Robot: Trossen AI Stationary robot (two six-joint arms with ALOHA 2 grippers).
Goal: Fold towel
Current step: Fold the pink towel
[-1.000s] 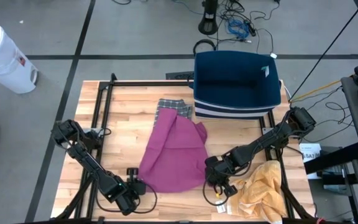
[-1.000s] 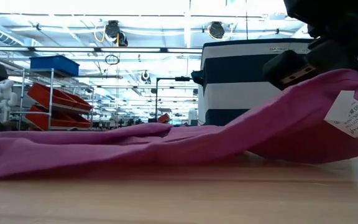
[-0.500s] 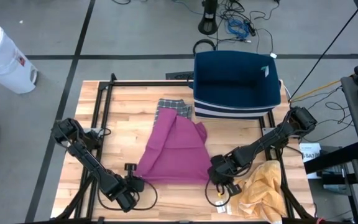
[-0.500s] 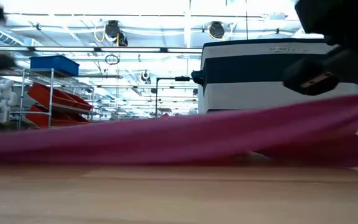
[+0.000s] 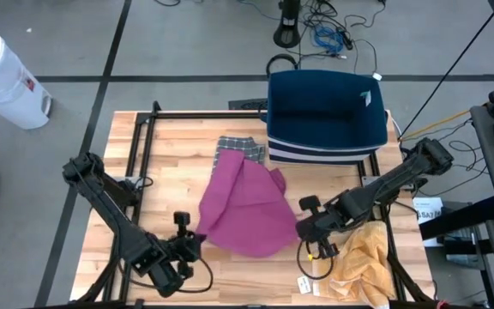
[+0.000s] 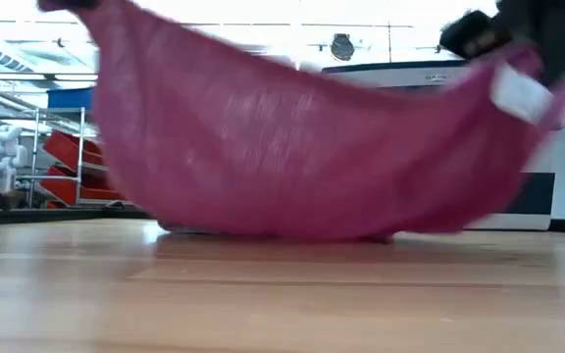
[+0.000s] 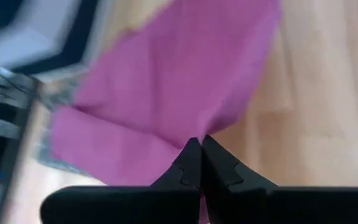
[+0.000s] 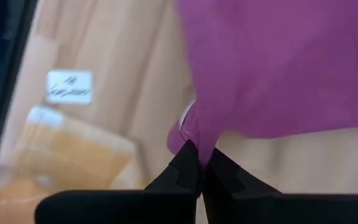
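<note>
Magenta towel (image 5: 249,209) hung mid-frame, its near corners clamped in the shut left gripper (image 5: 197,244), lower left, and right gripper (image 5: 303,225), lower right.

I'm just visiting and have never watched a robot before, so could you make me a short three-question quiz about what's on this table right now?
1. True or false: both the left gripper and the right gripper are shut on the magenta towel.
2. Which lies on the table nearest the right gripper? A) the yellow cloth B) the plaid cloth C) the navy basket
3. In the low view, how does the towel's near edge sit?

Key
1. True.
2. A.
3. Its two corners are lifted and the middle sags down toward the wooden table.
</note>
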